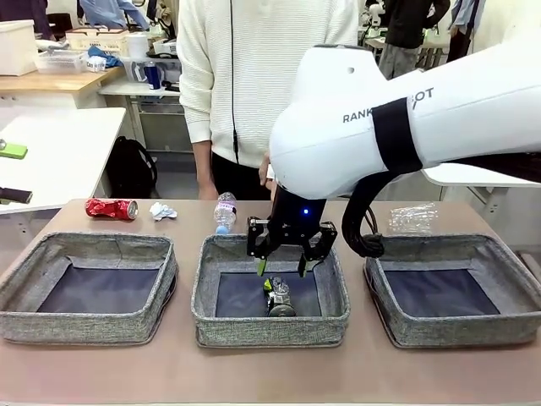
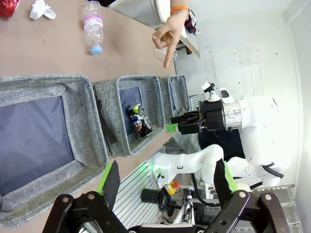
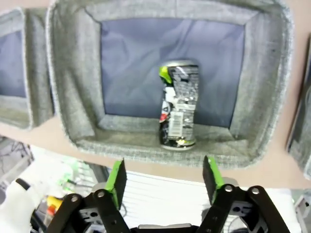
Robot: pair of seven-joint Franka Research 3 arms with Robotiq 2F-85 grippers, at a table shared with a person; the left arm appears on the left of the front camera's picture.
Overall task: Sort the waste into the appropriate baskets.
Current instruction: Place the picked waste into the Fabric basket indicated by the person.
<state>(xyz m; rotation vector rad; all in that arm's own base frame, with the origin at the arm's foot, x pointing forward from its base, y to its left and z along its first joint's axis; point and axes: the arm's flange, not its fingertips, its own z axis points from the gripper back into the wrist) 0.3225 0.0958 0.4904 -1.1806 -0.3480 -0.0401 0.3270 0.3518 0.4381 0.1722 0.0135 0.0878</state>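
Front view: worktop (image 1: pixel 270 381) carries a row of three, with the middle basket (image 1: pixel 270 330) as reference, flanked by the left basket (image 1: pixel 84 326) and the right basket (image 1: pixel 456 330). Right end effector (image 1: pixel 283 269) hangs over the middle basket, jaws released, nothing between them. Left end effector (image 2: pixel 166 177) is spread wide and empty, off to the middle basket's left. Clear bottle (image 1: pixel 225 213) lies just behind the middle basket's far-left corner, long axis front-to-back, blue cap pointing at the basket. Dark can (image 1: pixel 278 300) lies on its side inside the middle basket, long axis front-to-back, one end at the robot-side wall. Red can (image 1: pixel 111 208) lies well left and behind, axis left-right. Paper wad (image 1: pixel 162 211) sits between red can and bottle.
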